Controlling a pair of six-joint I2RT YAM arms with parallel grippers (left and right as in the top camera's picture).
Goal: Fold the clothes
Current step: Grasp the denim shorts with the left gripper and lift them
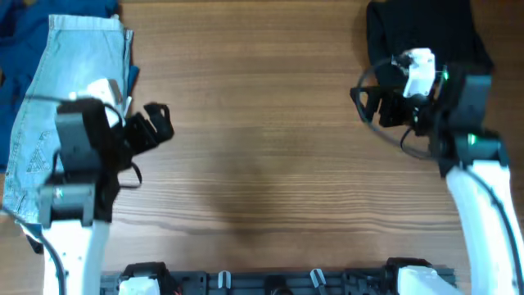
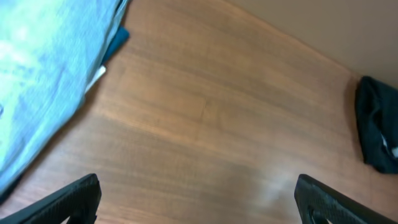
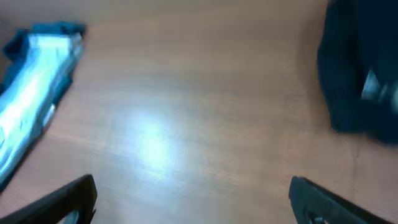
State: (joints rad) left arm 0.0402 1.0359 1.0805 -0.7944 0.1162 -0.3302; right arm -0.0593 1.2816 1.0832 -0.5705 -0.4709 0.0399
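The pale blue denim shorts (image 1: 57, 90) lie folded in a long strip at the table's far left, partly under my left arm. They also show in the left wrist view (image 2: 43, 74) and, small, in the right wrist view (image 3: 31, 87). My left gripper (image 1: 157, 124) is open and empty just right of the shorts, over bare wood. My right gripper (image 1: 364, 102) is open and empty at the right, beside a black garment (image 1: 426, 33).
The black garment also shows in the left wrist view (image 2: 376, 127) and in the right wrist view (image 3: 360, 68). A darker blue cloth (image 1: 20, 33) lies under the shorts at the top left corner. The wooden table (image 1: 262, 147) spans the middle.
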